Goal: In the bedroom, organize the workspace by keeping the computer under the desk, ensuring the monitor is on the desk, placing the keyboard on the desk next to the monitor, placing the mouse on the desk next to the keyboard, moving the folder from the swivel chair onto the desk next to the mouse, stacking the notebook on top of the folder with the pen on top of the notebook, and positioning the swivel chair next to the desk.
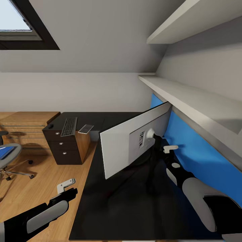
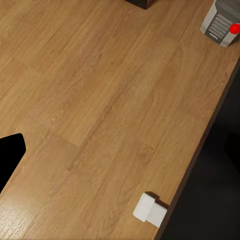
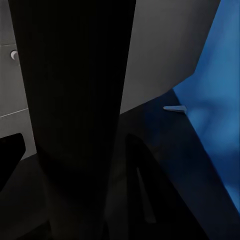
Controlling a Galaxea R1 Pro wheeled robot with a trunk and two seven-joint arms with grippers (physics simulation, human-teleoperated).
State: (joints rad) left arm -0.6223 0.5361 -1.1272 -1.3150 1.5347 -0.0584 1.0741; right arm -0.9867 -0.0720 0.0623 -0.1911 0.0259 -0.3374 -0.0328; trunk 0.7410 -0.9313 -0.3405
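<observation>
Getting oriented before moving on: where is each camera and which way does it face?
Head view: high, looking down over the desk at the white back of the monitor; both arms show.
Left wrist view: down at the wooden floor and computer; one white finger shows.
Right wrist view: close to the monitor's neck; a white finger shows.
Head and right wrist share monitor and blue panel.
</observation>
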